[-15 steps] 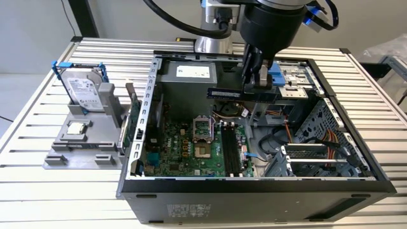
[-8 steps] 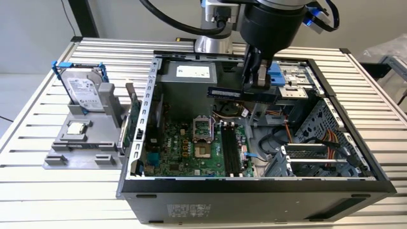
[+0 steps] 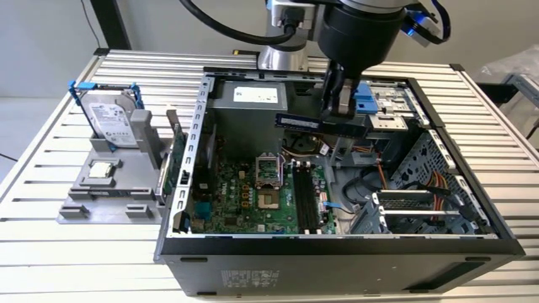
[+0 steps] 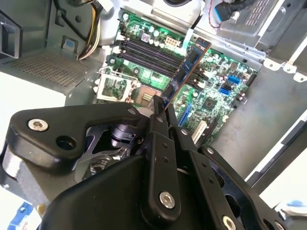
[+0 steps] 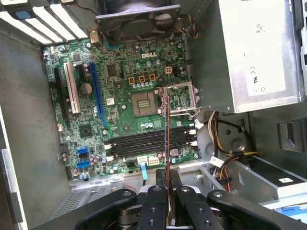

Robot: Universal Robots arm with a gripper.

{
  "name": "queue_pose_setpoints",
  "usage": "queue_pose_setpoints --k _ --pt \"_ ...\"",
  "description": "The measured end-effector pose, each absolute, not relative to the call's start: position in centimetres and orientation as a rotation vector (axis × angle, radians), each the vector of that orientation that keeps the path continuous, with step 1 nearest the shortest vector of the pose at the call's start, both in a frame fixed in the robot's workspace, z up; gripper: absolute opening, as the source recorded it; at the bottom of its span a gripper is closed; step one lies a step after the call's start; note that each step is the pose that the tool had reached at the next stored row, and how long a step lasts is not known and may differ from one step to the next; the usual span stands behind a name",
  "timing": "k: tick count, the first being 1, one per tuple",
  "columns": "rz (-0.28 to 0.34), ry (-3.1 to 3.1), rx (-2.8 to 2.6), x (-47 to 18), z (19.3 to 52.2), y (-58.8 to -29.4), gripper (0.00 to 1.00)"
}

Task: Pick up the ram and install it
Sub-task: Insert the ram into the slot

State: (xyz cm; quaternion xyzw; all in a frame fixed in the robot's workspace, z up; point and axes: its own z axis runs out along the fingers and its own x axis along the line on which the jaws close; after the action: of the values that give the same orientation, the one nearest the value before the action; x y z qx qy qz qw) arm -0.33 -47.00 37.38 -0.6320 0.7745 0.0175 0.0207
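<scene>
1. In the exterior view the gripper (image 3: 339,113) hangs over the open case (image 3: 337,265), at about 1 o'clock from the middle of the board (image 3: 244,202); its fingers are clamped on the ram (image 3: 302,122).
2. The ram is in the air, level, and runs from 9 to 3 o'clock in that view; it sits well above the board; its middle is partly hidden behind the fingers.
3. The slots (image 3: 305,199) run from 12 to 6 o'clock on the board; the ram is apart from them, toward their 12 o'clock end.
4. In the first wrist view the ram (image 5: 166,129) shows edge-on, as a thin line only; its near end disappears between the black fingers (image 5: 154,199) of the gripper (image 5: 168,181).
5. In the second wrist view the ram (image 4: 189,67) shows its flat face, slanting across the slots (image 4: 153,50); its near end is hidden behind the gripper (image 4: 159,106).
6. The arm (image 3: 362,31) is cut off at the exterior view's 12 o'clock edge.
7. At 9 o'clock from the case stands a grey stand (image 3: 80,211); the drive (image 3: 110,120) sits upright in it; the chip (image 3: 101,169) lies flat just at 6 o'clock of the drive.
</scene>
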Motion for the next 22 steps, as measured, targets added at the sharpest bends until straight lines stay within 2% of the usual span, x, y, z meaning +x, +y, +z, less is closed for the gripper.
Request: queue_pose_setpoints --k 22 --pt "0.05 2.531 -1.785 -0.33 37.37 -47.0 0.0"
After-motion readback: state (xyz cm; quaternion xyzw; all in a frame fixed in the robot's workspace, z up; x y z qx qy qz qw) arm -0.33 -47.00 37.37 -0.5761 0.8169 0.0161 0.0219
